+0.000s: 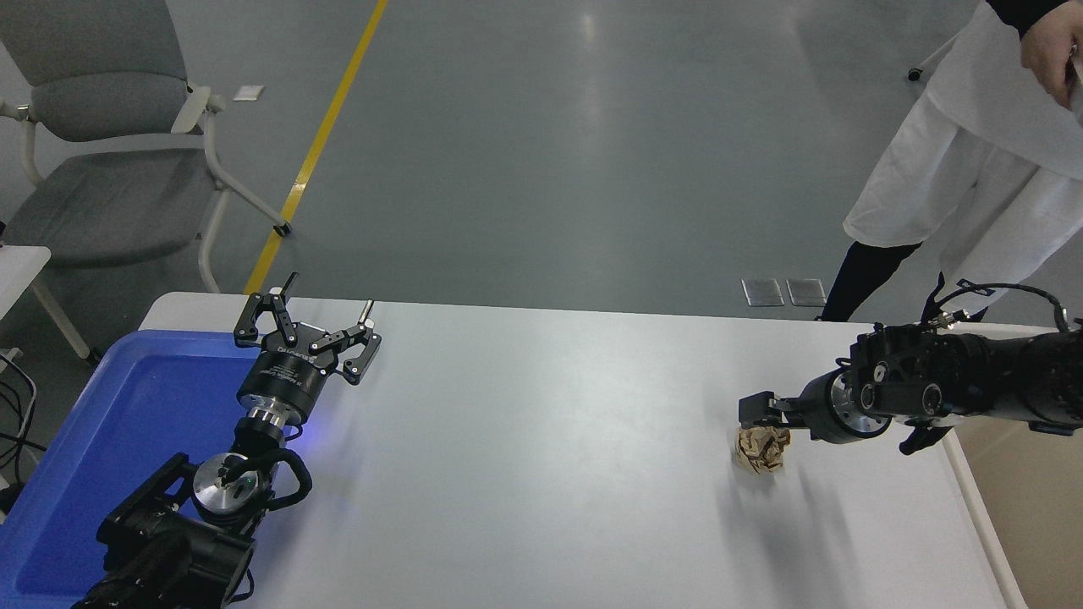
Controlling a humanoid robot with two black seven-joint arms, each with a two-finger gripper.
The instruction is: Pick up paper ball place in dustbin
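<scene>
The paper ball [761,450], a tan wrinkly wad, lies on the white table [541,474] towards its right side. My right gripper [755,412] comes in from the right edge and sits low, right over the ball's top, covering its upper part. The dustbin [1034,507] shows as a beige surface just past the table's right edge, below my right arm. My left gripper [309,320] is parked at the lower left with its fingers spread, empty.
A shallow blue tray [101,440] lies at the table's left end, under my left arm. A person in a white coat [973,169] stands at the far right. A grey chair [110,152] stands beyond the far left corner.
</scene>
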